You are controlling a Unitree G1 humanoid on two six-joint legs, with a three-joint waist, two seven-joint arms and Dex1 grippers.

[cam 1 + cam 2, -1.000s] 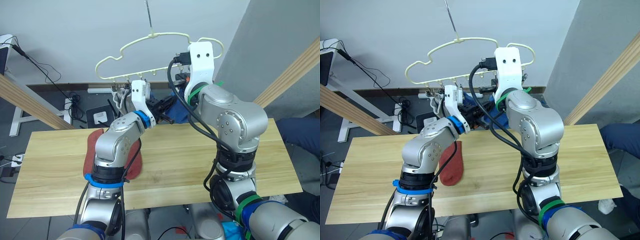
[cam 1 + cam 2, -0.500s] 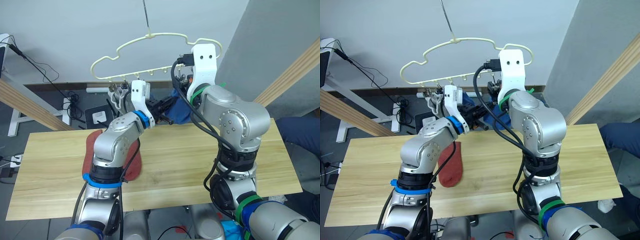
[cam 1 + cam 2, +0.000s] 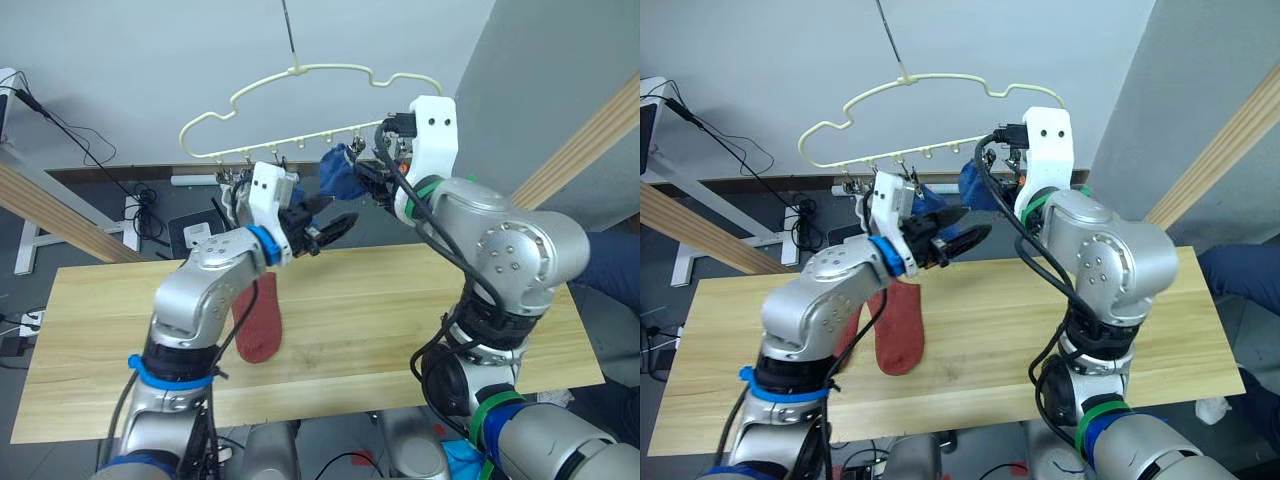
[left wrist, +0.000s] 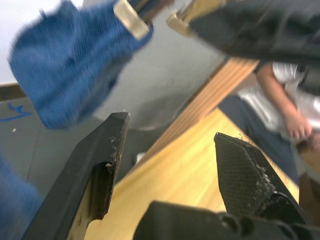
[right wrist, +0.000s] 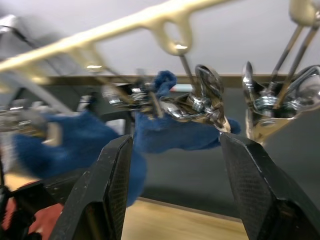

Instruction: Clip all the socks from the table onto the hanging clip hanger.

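A: Where do the claws stand?

B: The left claw [image 3: 335, 225] is spread wide and holds nothing, hovering just below the blue sock [image 3: 338, 172]. The right claw [image 5: 172, 150] is also released, its fingers gaping either side of the metal clips [image 5: 210, 100] on the clip hanger [image 3: 300, 85].

A: And the socks?

B: The blue sock hangs from a clip on the hanger. A rust-red sock [image 3: 260, 320] lies flat on the table [image 3: 90, 320], below and left of the hanger.

A: How will the red one handle?

B: I'd judge it light, limp and floppy. Pinch it near the cuff so the fabric bunches and an edge stays free for the clip.
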